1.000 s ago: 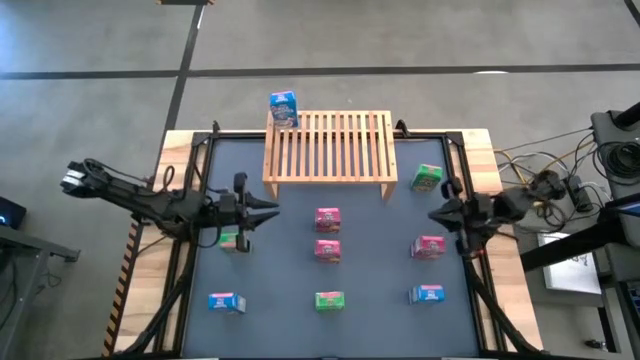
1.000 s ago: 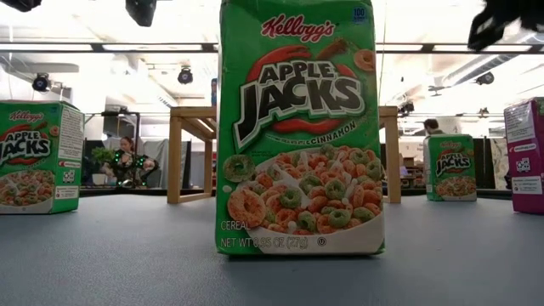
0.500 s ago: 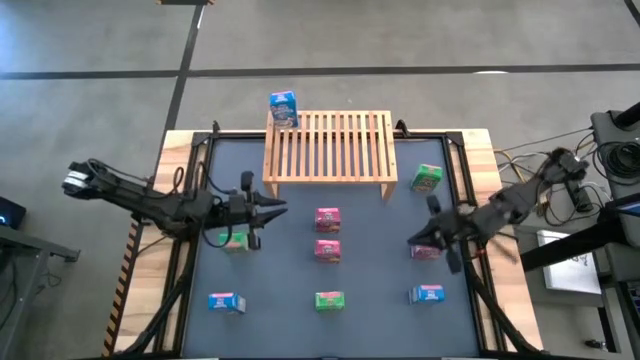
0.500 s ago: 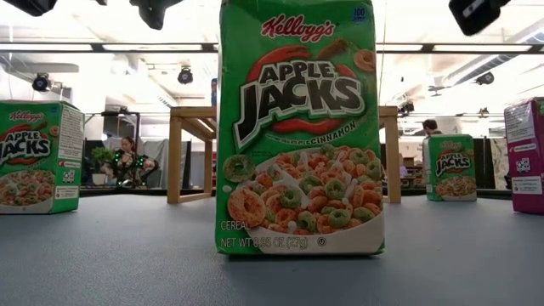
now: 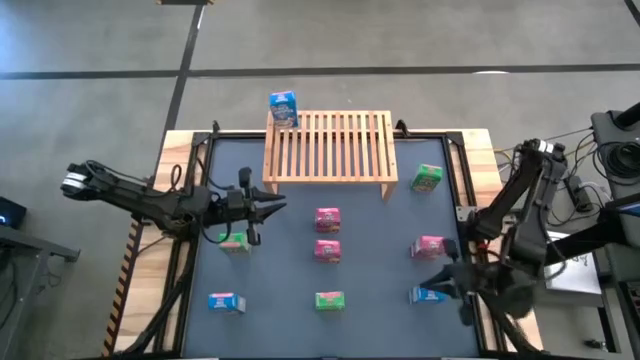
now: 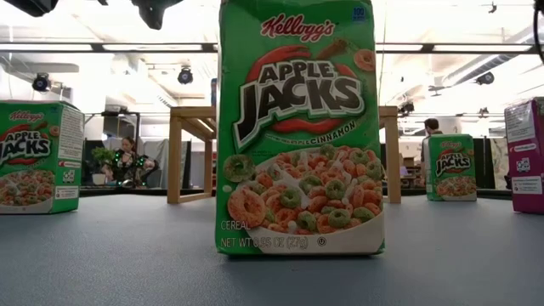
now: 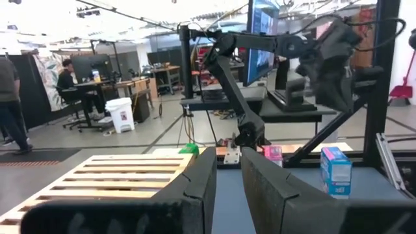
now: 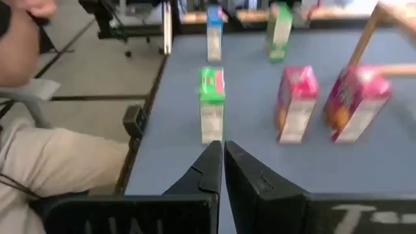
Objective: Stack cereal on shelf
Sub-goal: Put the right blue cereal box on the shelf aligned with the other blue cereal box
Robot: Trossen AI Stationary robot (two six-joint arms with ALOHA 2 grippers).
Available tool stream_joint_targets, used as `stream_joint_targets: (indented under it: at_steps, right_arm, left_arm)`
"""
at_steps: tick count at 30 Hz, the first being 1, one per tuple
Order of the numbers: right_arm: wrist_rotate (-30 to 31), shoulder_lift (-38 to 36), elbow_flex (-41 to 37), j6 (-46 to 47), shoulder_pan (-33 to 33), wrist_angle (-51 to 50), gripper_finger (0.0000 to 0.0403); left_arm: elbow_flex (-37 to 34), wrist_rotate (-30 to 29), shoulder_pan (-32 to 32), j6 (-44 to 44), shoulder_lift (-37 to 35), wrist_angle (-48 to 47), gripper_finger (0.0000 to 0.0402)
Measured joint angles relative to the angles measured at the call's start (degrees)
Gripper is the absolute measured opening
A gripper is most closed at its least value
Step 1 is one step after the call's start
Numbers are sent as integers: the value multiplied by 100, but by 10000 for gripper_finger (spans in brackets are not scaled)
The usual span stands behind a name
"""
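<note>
With one blue box [image 5: 283, 108] set by the rack [image 5: 328, 146], the left gripper [image 5: 277, 207] hovers nearly closed, empty; the right gripper [image 5: 432, 283], clenched empty, nears another blue box [image 5: 427, 295].

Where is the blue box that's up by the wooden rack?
In the high view, that blue box stands at the rack's far-left corner, away from the other boxes on the table.

Seated person [image 7: 68, 81], white bin [image 7: 121, 114]
</note>
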Motion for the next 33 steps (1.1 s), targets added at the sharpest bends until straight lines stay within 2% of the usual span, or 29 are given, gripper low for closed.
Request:
stream_joint_targets:
  at_steps: [6, 13, 17, 25, 33]
  right_arm:
    - [115, 126, 214, 107, 307, -373, 9]
    - [-338, 93, 159, 1322, 279, -1359, 20]
    - [-329, 76, 162, 1623, 296, -1367, 59]
    - [-475, 471, 137, 1828, 292, -1544, 167]
    - [-645, 1102, 135, 2206, 288, -1663, 214]
  left_arm:
    - [-2, 0, 2, -201, 137, -8, 56]
    - [-2, 3, 7, -279, 351, 49, 56]
    - [-2, 4, 9, -268, 504, 193, 56]
    - [-2, 4, 28, -216, 607, 247, 56]
    - [-2, 4, 28, -231, 544, 261, 56]
